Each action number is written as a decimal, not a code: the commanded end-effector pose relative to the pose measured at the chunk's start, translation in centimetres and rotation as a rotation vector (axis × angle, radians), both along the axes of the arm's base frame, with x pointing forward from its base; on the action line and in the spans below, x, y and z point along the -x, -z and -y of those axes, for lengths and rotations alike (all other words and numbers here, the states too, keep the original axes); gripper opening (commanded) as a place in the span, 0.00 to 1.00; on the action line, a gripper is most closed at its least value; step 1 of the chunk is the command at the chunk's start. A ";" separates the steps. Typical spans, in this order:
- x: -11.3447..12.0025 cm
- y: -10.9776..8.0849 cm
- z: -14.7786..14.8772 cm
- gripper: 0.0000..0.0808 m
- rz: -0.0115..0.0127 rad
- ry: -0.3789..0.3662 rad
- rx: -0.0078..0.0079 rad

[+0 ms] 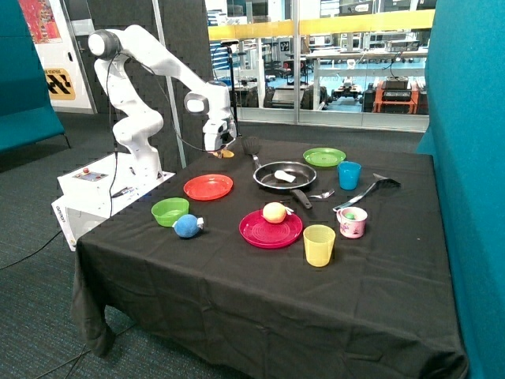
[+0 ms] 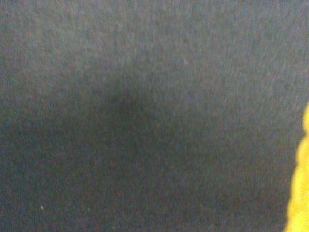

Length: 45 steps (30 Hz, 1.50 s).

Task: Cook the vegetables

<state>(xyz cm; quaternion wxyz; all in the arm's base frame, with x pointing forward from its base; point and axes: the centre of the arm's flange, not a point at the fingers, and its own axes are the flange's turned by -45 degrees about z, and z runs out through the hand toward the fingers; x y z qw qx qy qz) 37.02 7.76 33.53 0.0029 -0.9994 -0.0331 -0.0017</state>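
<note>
Here, working across the counter [image 1: 237, 316] from the robot's side, we find the claw [image 1: 222, 148] low at the far edge, right down at a small yellowish piece [image 1: 228, 153] with the black cloth about it; we cannot tell whether the claw is apart or together, nor whether it touches the piece; the wrist view shows only dark cloth with a strip of yellow [image 2: 300, 183] at its border, so the piece sits off-centre to the camera. We judge the step in hand to be getting this second vegetable to the pan; to do it well we would want the claw to have the piece by its middle, since a grip at one end could let it pivot or slip.

Further along, the orange plate [image 1: 208, 187] and the green bowl [image 1: 170, 211] stand between, and the blue ball [image 1: 187, 227] and the round fruit on the red plate [image 1: 252, 234] are not ours to cook; the pan [image 1: 268, 177] already holds the whitish chunk [image 1: 285, 177], so one vegetable seems delivered; we would carry the yellowish one clear of the pan's rim and release it low, beside the chunk.
</note>
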 end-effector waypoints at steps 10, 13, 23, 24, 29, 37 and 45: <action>-7.0 -4.7 0.2 0.00 -0.0030 -0.077 0.0059; -8.3 -5.3 0.3 0.00 -0.0030 -0.083 0.0060; -13.2 -5.5 2.3 0.00 -0.0028 -0.123 0.0060; -13.4 -5.5 2.5 0.00 -0.0028 -0.125 0.0060; -15.5 -4.9 4.2 0.00 -0.0028 -0.134 0.0060; -18.5 -3.1 7.8 0.00 -0.0031 -0.040 0.0059; -20.6 -0.6 8.2 0.00 -0.0032 -0.008 0.0058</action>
